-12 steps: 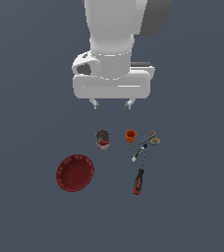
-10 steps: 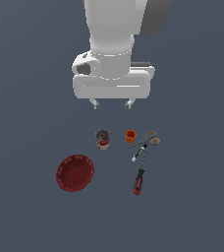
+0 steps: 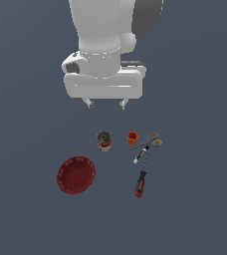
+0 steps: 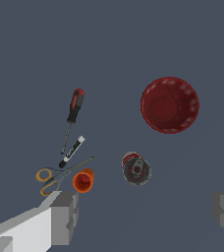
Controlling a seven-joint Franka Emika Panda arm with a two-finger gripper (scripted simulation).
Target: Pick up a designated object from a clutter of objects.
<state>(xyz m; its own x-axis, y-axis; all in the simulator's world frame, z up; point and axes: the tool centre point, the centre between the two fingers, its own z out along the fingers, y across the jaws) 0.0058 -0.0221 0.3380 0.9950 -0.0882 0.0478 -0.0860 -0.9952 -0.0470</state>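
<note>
The screwdriver (image 3: 140, 183), with a red-and-black handle and a dark shaft, lies flat at the near right of the clutter; it also shows in the wrist view (image 4: 74, 107). The clutter holds a dark red scalloped bowl (image 3: 76, 175), a red-labelled can (image 3: 104, 140), an orange cup (image 3: 132, 137), scissors (image 3: 151, 140) and a black-and-white marker (image 3: 141, 154). My gripper (image 3: 106, 104) hangs open and empty, high above the can and cup and well apart from the screwdriver. In the wrist view its fingertips (image 4: 65, 216) frame the can (image 4: 136, 168).
Everything lies on a plain dark grey floor (image 3: 195, 214). In the wrist view the marker (image 4: 72, 151) lies just past the screwdriver's shaft tip, with the scissors (image 4: 55, 176) and cup (image 4: 83, 181) beside it. The bowl (image 4: 170, 104) stands apart.
The arm and gripper have shifted a little toward the exterior view's left. The objects have not moved and the jaws stay open.
</note>
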